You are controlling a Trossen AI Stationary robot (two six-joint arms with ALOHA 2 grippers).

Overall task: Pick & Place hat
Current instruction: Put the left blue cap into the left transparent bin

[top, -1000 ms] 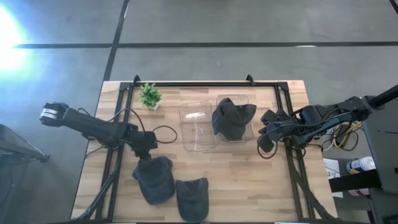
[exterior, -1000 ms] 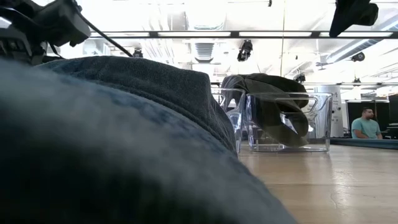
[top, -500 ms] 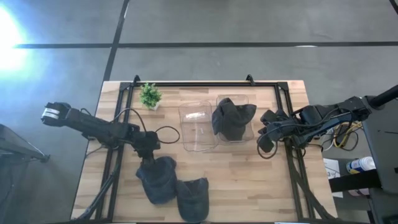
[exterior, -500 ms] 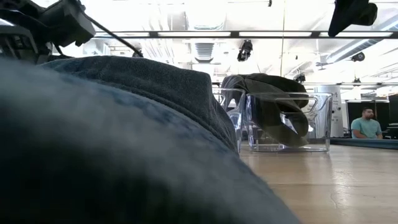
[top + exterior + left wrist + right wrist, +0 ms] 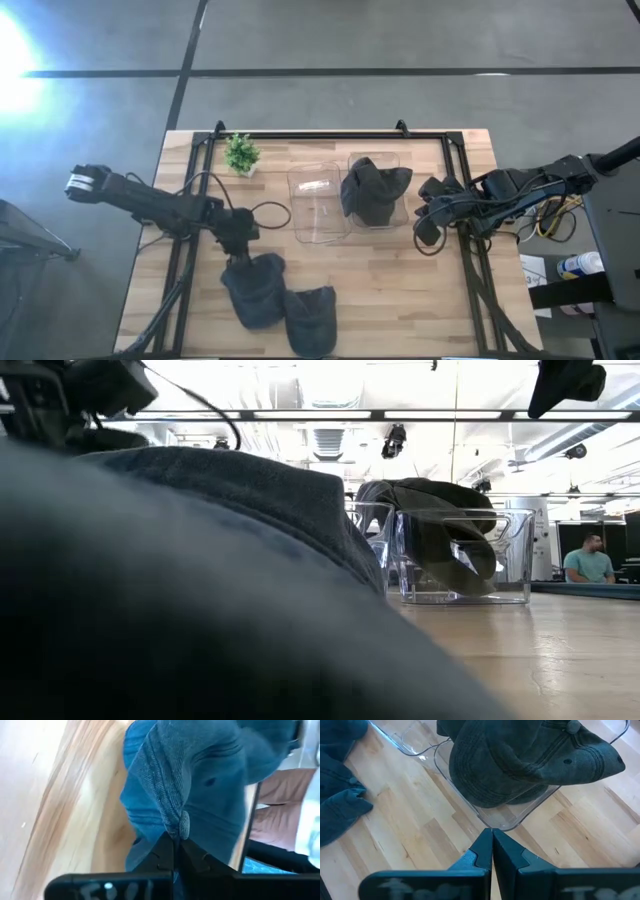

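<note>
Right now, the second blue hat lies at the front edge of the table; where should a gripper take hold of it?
Judging from above, the second blue hat lies slumped and flat beside the hat the left gripper is pinching. Best to descend from straight above and pinch a raised fold of the soft crown near its far edge, away from its neighbour. The right gripper waits beside the bin.

I read a blue denim hat [image 5: 200, 785] at my left arm's jaws, a second blue one [image 5: 309, 318] beside it, a grey-green hat [image 5: 520, 760] in a clear bin [image 5: 388, 215] ahead of my right jaws, pale striped wood counter [image 5: 400, 300].
</note>
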